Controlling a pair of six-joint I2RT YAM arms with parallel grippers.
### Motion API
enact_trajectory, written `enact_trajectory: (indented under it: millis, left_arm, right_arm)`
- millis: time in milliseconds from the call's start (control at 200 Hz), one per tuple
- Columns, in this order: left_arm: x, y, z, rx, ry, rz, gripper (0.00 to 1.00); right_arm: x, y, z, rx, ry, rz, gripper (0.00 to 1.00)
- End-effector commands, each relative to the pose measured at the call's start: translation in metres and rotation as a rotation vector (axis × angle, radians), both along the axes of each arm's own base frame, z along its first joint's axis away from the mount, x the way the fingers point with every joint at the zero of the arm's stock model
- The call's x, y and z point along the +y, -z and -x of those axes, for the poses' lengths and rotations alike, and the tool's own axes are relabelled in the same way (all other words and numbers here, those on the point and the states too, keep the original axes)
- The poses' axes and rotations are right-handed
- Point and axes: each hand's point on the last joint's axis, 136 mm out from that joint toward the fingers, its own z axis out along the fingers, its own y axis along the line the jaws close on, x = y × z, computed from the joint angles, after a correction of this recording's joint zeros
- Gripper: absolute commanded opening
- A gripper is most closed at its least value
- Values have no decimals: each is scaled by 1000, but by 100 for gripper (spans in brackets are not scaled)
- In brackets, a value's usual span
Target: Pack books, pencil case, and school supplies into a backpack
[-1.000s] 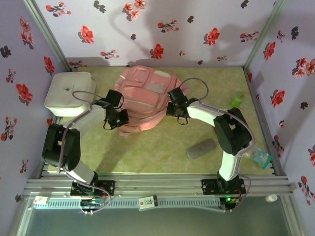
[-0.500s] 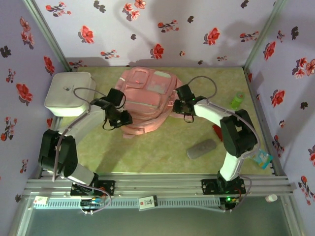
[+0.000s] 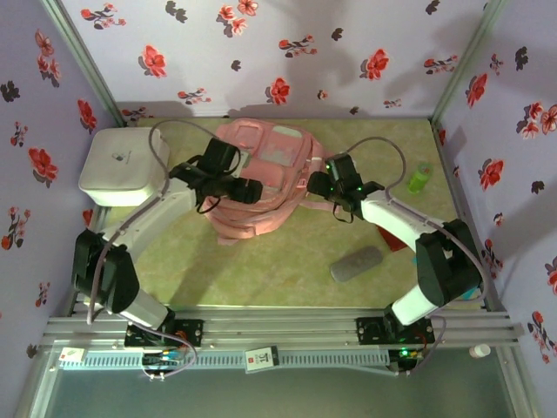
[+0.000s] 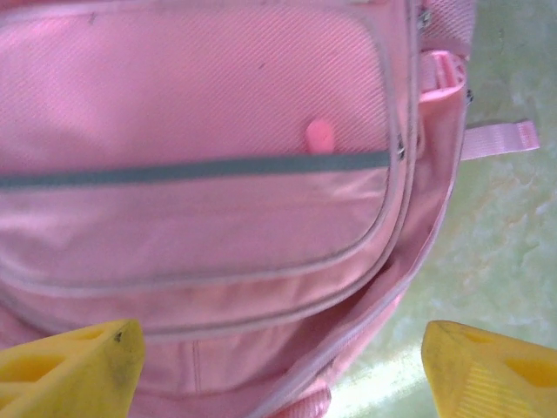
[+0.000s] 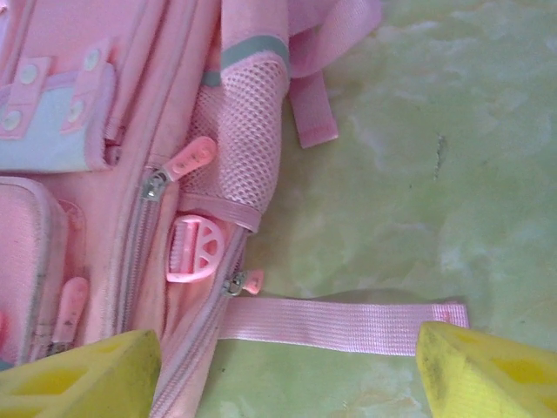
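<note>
The pink backpack [image 3: 268,209] lies flat at the table's middle back, its pockets facing up. My left gripper [image 3: 248,190] hovers over its left part. In the left wrist view this gripper [image 4: 278,374] is open, its yellow fingertips [image 4: 74,366] wide apart above the backpack's front pocket [image 4: 191,104], holding nothing. My right gripper [image 3: 316,185] is at the backpack's right edge. In the right wrist view it [image 5: 283,374] is open too, straddling a loose pink strap [image 5: 339,325] and a zipper pull [image 5: 251,280]. The grey pencil case [image 3: 357,263] lies on the mat, front right.
A white rounded box [image 3: 124,165] stands at the left, close to my left arm. A small green object [image 3: 421,177] lies at the far right. A flat red thing [image 3: 393,239] shows beside my right forearm. Walls close in on three sides.
Both grippers opened and let go of the backpack's edges. The left moved up and right over the backpack. The right shifted slightly back at its right side.
</note>
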Motion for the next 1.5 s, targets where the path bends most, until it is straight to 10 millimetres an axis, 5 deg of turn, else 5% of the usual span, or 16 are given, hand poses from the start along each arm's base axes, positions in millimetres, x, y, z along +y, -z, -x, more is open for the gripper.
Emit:
enact_trajectory:
  millis: [0, 460, 800, 965, 1280, 1490]
  left_arm:
    - [-13, 7, -18, -114, 150, -174, 85]
    - [-60, 66, -26, -108, 487, -414, 68]
    - [-62, 82, -38, -114, 484, -457, 58]
    - [-66, 77, -39, -140, 492, -431, 50]
    - [-71, 26, -43, -282, 437, -326, 15]
    - [-66, 5, -34, -320, 424, -288, 8]
  right_arm:
    - [-8, -9, -1, -42, 57, -21, 79]
    - [-16, 3, 1, -8, 107, -32, 80]
    - [-13, 4, -3, 3, 111, -46, 80]
    - [-4, -1, -7, -13, 71, -77, 80]
    - [32, -14, -33, -33, -99, -117, 77]
    - [37, -16, -52, -37, -108, -155, 76]
